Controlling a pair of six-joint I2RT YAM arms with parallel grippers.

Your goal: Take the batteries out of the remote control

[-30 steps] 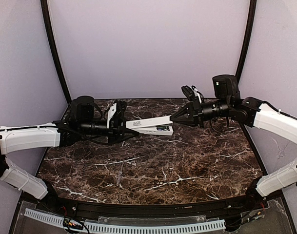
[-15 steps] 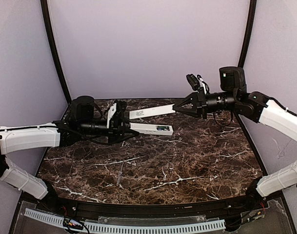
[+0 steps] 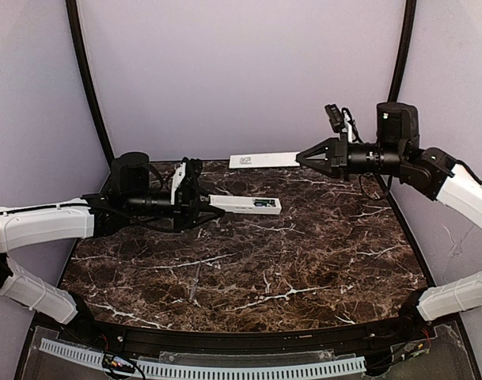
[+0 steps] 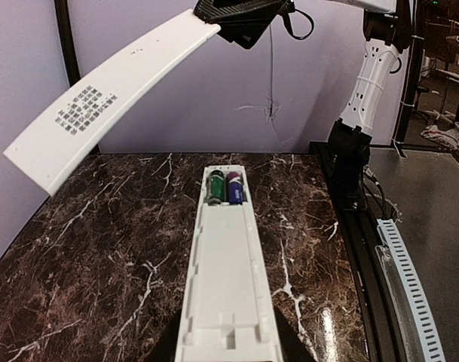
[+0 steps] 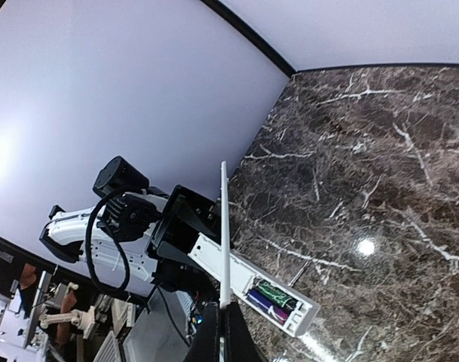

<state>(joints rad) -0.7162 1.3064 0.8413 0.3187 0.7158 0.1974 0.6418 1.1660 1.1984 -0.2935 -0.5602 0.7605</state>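
The white remote control [image 3: 244, 205] lies lengthwise over the marble table [image 3: 248, 269] with its back open. My left gripper [image 3: 203, 204] is shut on its near end, as the left wrist view [image 4: 227, 341] shows. Two batteries [image 3: 263, 204], one green and one blue-purple, lie side by side in the far end of the open compartment [image 4: 225, 187]; they also show in the right wrist view [image 5: 272, 298]. My right gripper [image 3: 300, 158] is shut on the flat white cover strip [image 3: 264, 160] and holds it in the air above and behind the remote. The cover shows edge-on in the right wrist view [image 5: 224, 234].
Lilac walls close in the back and sides, with black corner posts [image 3: 90, 87]. A black rail [image 4: 365, 226] runs along the table's edge. The right arm [image 3: 454, 186] reaches in from the right side.
My right gripper has lifted the cover strip off the remote, up and to the right. The left gripper and the remote have stayed nearly still.
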